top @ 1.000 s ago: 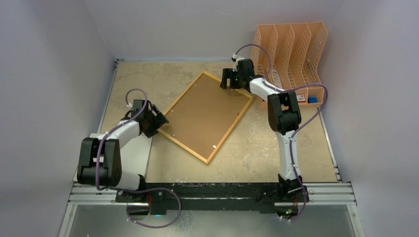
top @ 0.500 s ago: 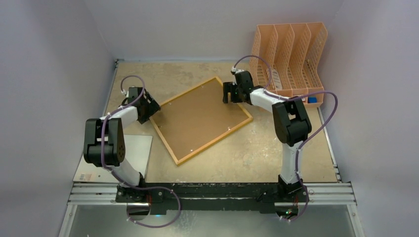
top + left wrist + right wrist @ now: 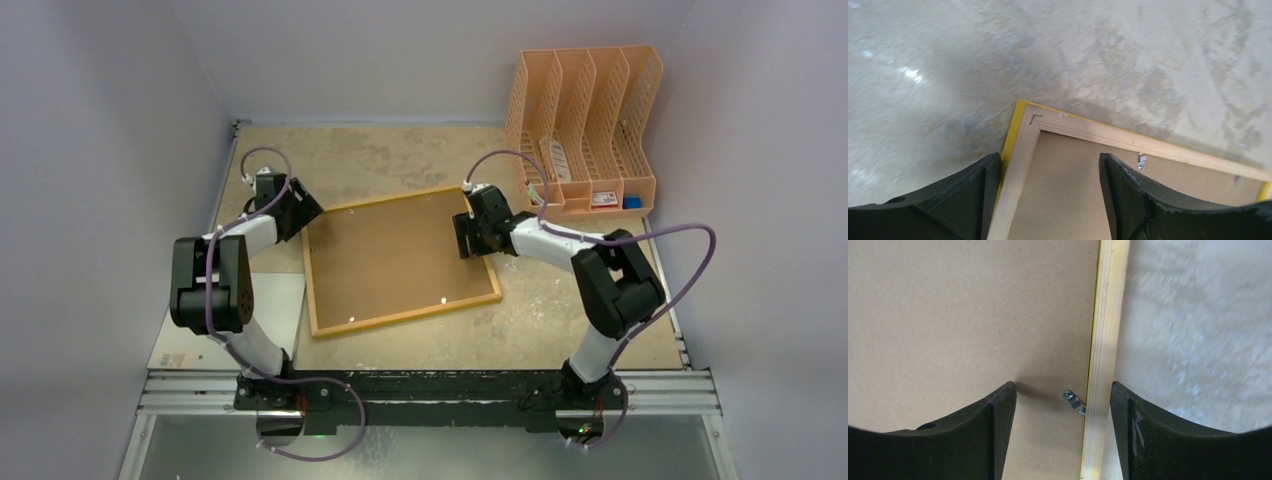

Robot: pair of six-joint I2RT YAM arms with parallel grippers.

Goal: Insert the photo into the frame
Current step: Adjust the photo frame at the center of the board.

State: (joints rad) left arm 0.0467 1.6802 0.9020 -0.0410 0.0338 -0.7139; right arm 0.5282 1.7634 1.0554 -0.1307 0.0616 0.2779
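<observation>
On the tabletop [image 3: 400, 165] the frame [image 3: 405, 314] lies back-up, backing [image 3: 390, 260] still fitted, photo unseen; left fingers [image 3: 963, 200] and right fingers [image 3: 988, 435] gape astride its rails, gripping nothing.

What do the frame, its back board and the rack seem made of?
The frame: pale bare wood, grain visible, yellow-painted outer edge. The backing board: probably matte brown fibreboard, smooth and uniform. The file rack: likely peach plastic, moulded lattice walls.

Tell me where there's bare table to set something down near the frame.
Free: the far strip of table beyond the frame, left of the rack; and the near-right patch between frame and right arm. Crowded: near left, where a panel lies.
</observation>
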